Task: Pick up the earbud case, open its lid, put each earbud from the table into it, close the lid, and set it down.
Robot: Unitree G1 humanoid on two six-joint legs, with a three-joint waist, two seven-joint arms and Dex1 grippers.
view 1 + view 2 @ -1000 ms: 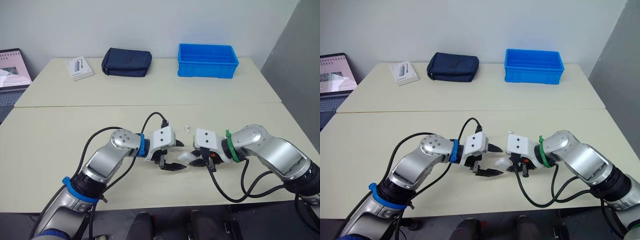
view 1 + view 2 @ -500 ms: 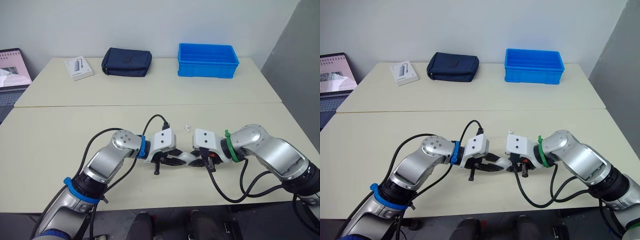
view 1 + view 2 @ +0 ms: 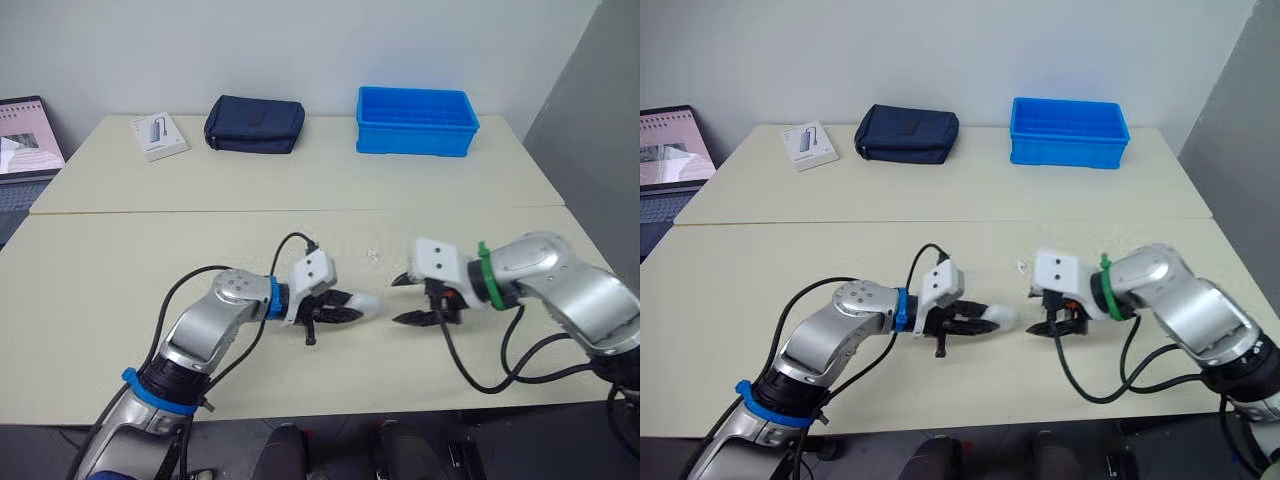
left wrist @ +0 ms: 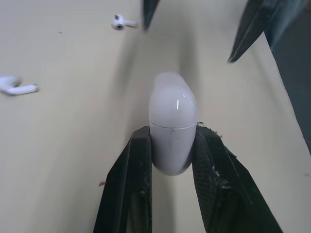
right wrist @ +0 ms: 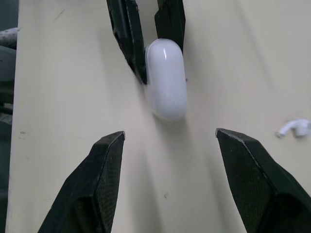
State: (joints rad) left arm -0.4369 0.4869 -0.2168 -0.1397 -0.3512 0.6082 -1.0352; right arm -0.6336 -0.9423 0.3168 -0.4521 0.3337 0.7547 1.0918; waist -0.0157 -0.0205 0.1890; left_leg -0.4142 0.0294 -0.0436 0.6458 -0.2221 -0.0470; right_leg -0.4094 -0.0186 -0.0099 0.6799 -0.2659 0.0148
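**A:** Head view?
**B:** The left end effector clamps the white earbud case at the desk. The right end effector is spread wide and empty, nearby.
**A:** Left wrist?
**B:** The lid is apparently closed. An earbud and a second earbud lie on the desk.
**A:** Right wrist?
**B:** The case sits beyond the parted fingers.

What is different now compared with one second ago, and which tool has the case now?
The left tool, open a second ago, has shut on the case. The right tool let the case go, opened and drew back to the robot's right. The earbud, the pouch and the bin lie as before.
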